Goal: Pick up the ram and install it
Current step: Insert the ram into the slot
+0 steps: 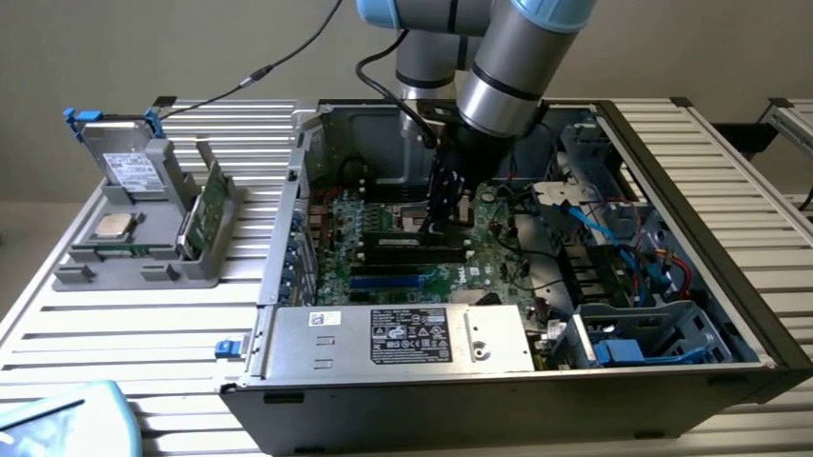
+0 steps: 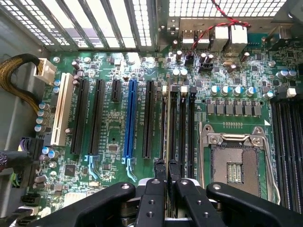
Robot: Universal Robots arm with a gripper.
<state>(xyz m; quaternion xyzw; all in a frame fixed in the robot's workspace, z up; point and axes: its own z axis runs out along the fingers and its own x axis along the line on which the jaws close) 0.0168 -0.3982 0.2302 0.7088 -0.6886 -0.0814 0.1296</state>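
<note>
Holding the ram (image 2: 167, 113) in line with the memory slots (image 2: 182, 127) inside the open case (image 1: 508, 400)
The pincer (image 2: 166, 165) is clenched narrowly on the ram, which stands on edge, parallel to the slots beside the empty processor socket (image 2: 234, 165), likely so it can go straight down. Whether it touches a slot I cannot tell.

The ram (image 2: 166, 118) stands over the memory slots (image 2: 182, 132), beside the processor socket (image 2: 235, 163)
</note>
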